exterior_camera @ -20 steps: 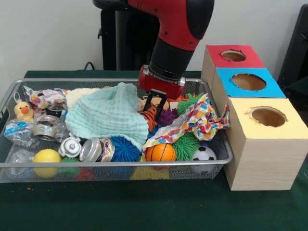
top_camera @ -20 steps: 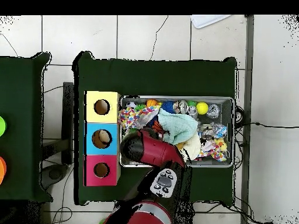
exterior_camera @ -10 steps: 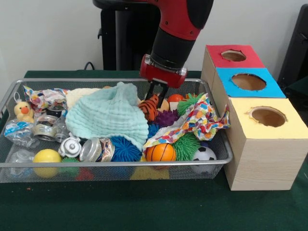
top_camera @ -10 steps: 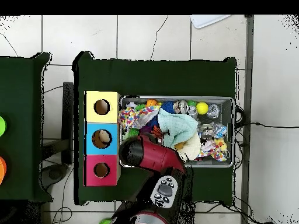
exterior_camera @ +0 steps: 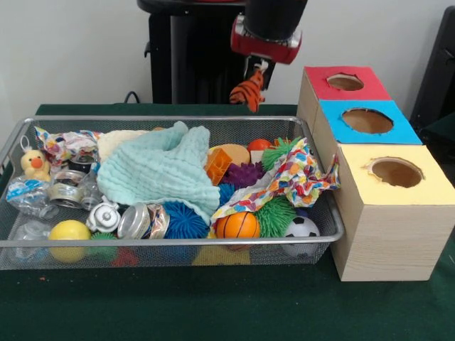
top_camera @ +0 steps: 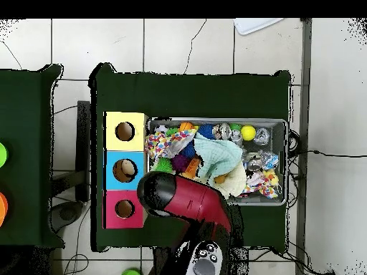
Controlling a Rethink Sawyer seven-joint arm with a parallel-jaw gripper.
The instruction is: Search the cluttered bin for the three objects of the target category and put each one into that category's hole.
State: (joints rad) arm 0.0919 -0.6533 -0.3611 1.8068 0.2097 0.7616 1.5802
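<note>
My gripper (exterior_camera: pixel 257 69) is shut on the orange black-striped tiger (exterior_camera: pixel 248 89) and holds it high above the back rim of the wire mesh bin (exterior_camera: pixel 170 242), left of the red-topped hole (exterior_camera: pixel 345 82). The yellow duck (exterior_camera: pixel 33 165) sits at the bin's left end. A cream soft thing (exterior_camera: pixel 119 141) lies partly under a mint cloth (exterior_camera: pixel 163 170). In the overhead view the red arm (top_camera: pixel 175 198) hides the gripper and the tiger beside the red hole (top_camera: pixel 124 208); the bin (top_camera: pixel 287 161) lies to its right.
The blue-topped hole (exterior_camera: pixel 367 120) and then the yellow-topped hole (exterior_camera: pixel 395 171) follow the red one on the wooden box. The bin holds spiky balls, crushed cans, a patterned cloth (exterior_camera: pixel 298 177), an orange ball (exterior_camera: pixel 237 225) and a soccer ball (exterior_camera: pixel 302 227).
My gripper has risen out of the bin with the tiger in it and moved a little toward the boxes. An orange block shows where the tiger lay.
</note>
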